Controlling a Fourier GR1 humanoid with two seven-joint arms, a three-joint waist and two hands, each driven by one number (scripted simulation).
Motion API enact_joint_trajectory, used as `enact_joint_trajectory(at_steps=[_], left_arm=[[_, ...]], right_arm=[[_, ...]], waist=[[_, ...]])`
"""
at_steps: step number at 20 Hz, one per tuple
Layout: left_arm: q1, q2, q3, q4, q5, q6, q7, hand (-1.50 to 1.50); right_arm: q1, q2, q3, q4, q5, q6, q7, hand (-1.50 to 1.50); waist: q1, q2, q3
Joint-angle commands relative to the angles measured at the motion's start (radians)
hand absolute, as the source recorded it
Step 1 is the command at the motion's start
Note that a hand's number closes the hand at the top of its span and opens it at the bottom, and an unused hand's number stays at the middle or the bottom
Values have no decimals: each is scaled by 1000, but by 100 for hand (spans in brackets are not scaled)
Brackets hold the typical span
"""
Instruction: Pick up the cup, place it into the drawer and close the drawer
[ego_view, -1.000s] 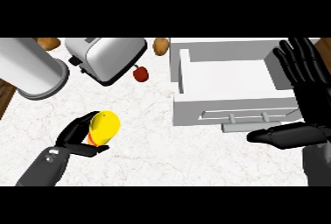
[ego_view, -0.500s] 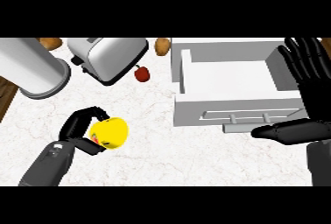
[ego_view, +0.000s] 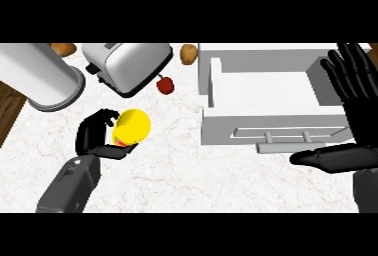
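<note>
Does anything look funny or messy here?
Nothing is spilled or broken. The toaster sits crooked against the counter's edges, and a small red fruit lies loose beside it. The yellow cup is tipped sideways in the left hand, and the drawer stands open.
</note>
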Motion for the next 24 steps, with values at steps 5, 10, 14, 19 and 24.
enact_joint_trajectory(at_steps=[5, 10, 14, 19, 24], left_arm=[[-88, -79, -39, -213, 15, 67, 91, 150], [-174, -127, -102, -353, 4, 117, 278, 150], [-272, -163, -160, -470, 37, 219, 472, 150], [-459, -165, -235, -427, 42, 374, 601, 150], [-593, -165, -275, -390, 59, 487, 736, 150]], right_arm=[[31, -12, -16, 27, 16, 18, -40, -150], [-18, -38, -40, 15, -7, 10, 30, -150], [-28, -6, -14, 47, 38, -23, 5, -150], [-45, -21, -35, 80, 11, 4, -18, -150], [-4, 5, -3, 27, 58, -23, -29, -150]], waist=[[21, -9, 3], [21, -10, 3], [22, -11, 3], [-4, -3, 3], [-8, -3, 3]])
